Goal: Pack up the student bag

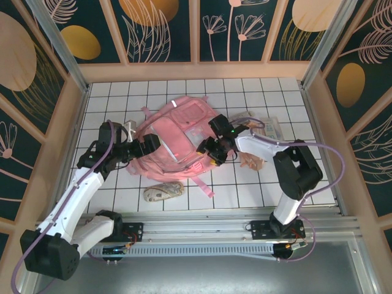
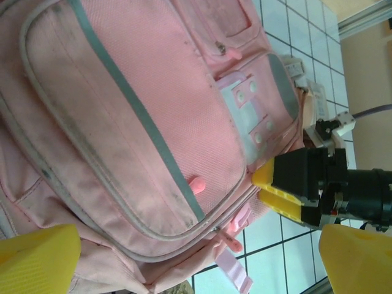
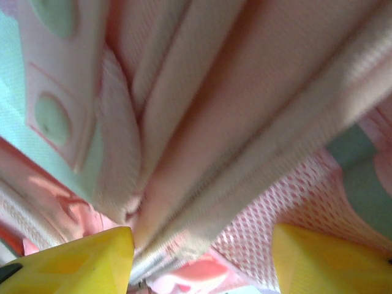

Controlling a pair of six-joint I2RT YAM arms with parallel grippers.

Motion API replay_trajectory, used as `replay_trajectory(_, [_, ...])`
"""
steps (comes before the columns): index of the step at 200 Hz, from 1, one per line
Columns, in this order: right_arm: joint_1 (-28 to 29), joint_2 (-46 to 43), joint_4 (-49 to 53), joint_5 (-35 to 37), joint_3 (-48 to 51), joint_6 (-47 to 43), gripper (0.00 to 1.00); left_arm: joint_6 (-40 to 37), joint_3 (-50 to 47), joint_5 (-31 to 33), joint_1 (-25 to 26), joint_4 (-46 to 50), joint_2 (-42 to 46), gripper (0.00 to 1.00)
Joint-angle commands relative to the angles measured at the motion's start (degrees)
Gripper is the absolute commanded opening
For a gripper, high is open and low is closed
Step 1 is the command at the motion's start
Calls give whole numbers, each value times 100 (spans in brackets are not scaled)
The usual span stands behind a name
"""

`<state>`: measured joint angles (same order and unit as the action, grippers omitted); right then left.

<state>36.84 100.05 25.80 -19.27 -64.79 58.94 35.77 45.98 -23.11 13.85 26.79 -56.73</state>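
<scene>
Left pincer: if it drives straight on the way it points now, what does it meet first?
The student bag: its pink front face lies straight ahead of the open left pincer. The gap to it is hard to judge.

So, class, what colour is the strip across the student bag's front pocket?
Grey strip on the student bag; the left wrist view shows it best.

The tabletop (image 1: 245, 184) is viewed steeply from above and behind the arm bases (image 1: 122, 233) by the top camera. The bag (image 1: 177, 138) is seen closely by the left wrist camera, faced across its front toward the right gripper (image 2: 274, 190). Its fabric is seen almost at contact by the right wrist camera. The bag is shared by all views.
</scene>
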Motion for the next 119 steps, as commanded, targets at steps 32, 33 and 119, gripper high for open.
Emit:
replay_trajectory(32, [125, 802, -487, 292, -977, 348, 31, -341, -239, -77, 30, -455, 477, 99])
replay_trajectory(33, [123, 808, -488, 292, -988, 356, 28, -351, -243, -83, 30, -455, 478, 99])
replay_trajectory(119, [238, 410, -10, 1069, -2901, 802, 0, -199, 1080, -738, 201, 506, -391, 87])
